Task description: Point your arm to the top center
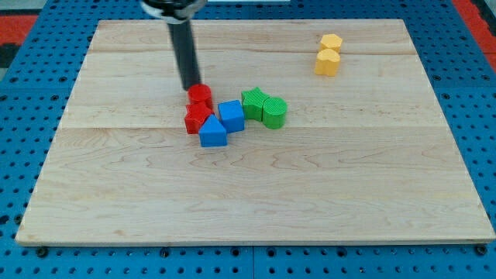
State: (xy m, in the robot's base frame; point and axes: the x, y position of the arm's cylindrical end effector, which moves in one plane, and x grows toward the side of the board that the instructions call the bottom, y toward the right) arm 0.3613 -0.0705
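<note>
My rod comes down from the view's top left of centre, and my tip [191,87] rests on the wooden board [116,194], touching or just above the top of the red cylinder [200,95]. Below it lies a red star-like block [195,118]. A blue cube [231,115] and a blue triangular block [212,132] sit to the right and below. A green star [253,102] and a green cylinder [274,112] lie further right, all in one cluster at the board's centre.
Two yellow blocks stand near the view's top right: a yellow hexagonal block [331,42] above a yellow rounded block [327,62]. A blue pegboard [23,116] surrounds the board on all sides.
</note>
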